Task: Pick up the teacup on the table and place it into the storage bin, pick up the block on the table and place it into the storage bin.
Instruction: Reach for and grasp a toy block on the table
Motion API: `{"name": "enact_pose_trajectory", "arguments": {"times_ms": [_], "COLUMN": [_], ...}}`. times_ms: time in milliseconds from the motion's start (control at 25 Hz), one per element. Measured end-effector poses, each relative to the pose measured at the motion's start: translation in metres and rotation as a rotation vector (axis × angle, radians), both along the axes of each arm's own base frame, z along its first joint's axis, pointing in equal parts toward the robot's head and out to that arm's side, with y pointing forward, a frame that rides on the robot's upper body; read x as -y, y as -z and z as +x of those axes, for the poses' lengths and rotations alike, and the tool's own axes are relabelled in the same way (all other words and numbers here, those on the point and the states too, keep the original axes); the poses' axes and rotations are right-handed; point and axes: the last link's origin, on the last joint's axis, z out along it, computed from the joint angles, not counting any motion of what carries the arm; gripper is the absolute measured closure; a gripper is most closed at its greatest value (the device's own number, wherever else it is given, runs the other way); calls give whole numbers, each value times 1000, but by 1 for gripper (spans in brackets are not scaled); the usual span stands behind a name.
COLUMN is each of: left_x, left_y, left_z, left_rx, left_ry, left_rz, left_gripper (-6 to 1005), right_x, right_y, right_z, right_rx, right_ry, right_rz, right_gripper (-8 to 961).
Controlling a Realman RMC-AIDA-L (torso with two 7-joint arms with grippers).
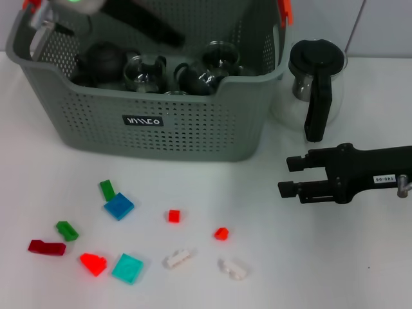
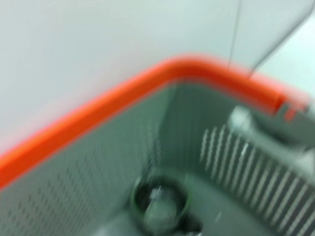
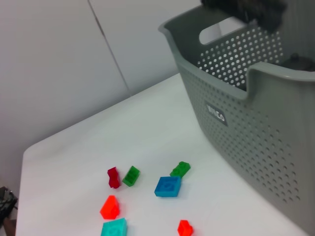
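The grey perforated storage bin [image 1: 161,129] stands at the back of the table and also shows in the right wrist view [image 3: 246,118]. Inside it lie several glass teacups [image 1: 145,72] and a dark teapot [image 1: 103,59]; no teacup shows on the table itself. Several small blocks are scattered in front of the bin, among them a blue block [image 1: 118,206], a teal one [image 1: 127,268] and a small red one [image 1: 174,215]. My left gripper [image 1: 40,27] hangs over the bin's middle. A blurred round cup [image 2: 160,202] lies below it. My right gripper [image 1: 284,176] is open and empty, right of the blocks.
A glass pitcher [image 1: 315,84] with a black handle stands right of the bin, just behind my right gripper. Two white blocks [image 1: 177,258] lie near the table's front edge. Green [image 3: 131,175] and dark red [image 3: 113,177] blocks lie at the left.
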Motion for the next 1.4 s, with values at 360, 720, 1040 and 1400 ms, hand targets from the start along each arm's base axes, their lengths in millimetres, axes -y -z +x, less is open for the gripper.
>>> {"name": "enact_pose_trajectory", "arguments": {"times_ms": [360,720,1040,1400], "left_x": [58,127,145,135], "left_y": [-74,-74,-57,-24], "left_z": [-29,-83,-97,-113], "left_rx": [515,441,80,-181], "left_ry": [175,213,59,-119], "left_rz": [-46,-145,-226,-369], "left_gripper": [502,504,507,507], "right_x": [1,1,1,2], "right_y": [-1,0,0,1], "right_z": [0,0,0,1], "right_rx": [0,3,5,3], "right_ry": [-4,-9,-15,-11], "right_rz": [-7,-8,-10,-14], "right_gripper": [253,253,253,252]}}
